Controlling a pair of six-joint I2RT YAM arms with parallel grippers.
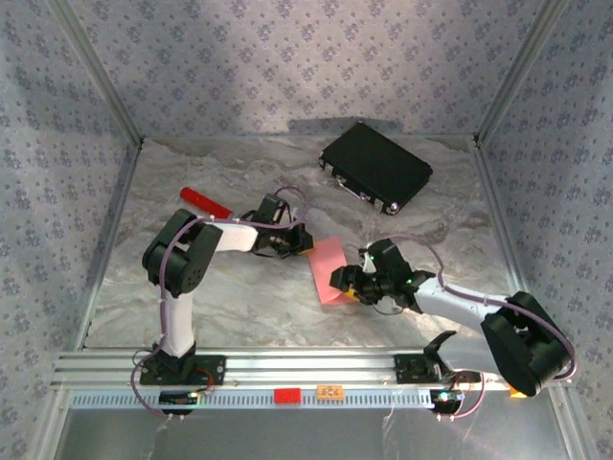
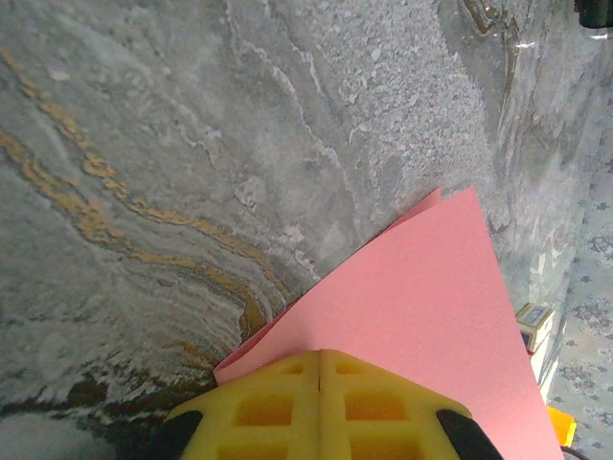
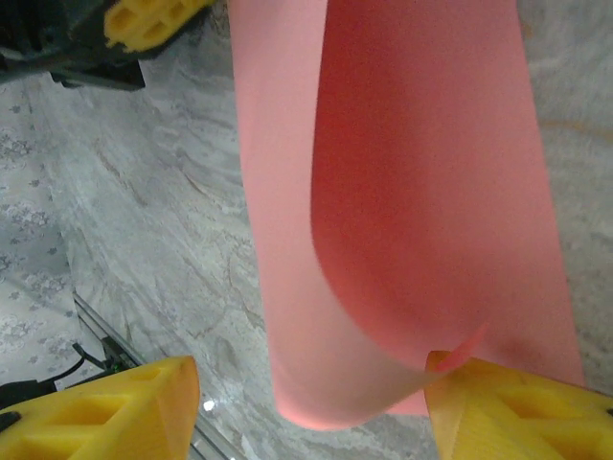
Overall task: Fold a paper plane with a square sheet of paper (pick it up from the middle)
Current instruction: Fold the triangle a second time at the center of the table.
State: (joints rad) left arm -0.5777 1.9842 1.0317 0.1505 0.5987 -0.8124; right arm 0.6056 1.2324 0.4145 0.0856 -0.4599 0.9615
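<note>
At my left gripper (image 2: 319, 356), the fingers (image 2: 278, 407) are pinched flat on one end of the square sheet of paper (image 2: 426, 307). The doubled sheet runs lengthwise from there across the table (image 1: 239, 297) to my right gripper (image 3: 311, 374), whose jaws stand apart around the loose curled fold. The right arm is nearer that fold, so I judge the crease is its job.

The sheet of paper (image 1: 329, 268) lies mid-worktop (image 1: 239, 297), left hand (image 1: 305, 244) at its far end, right hand (image 1: 345, 286) at its near end; case (image 1: 375, 167) behind right, cylinder (image 1: 205, 201) behind left.
</note>
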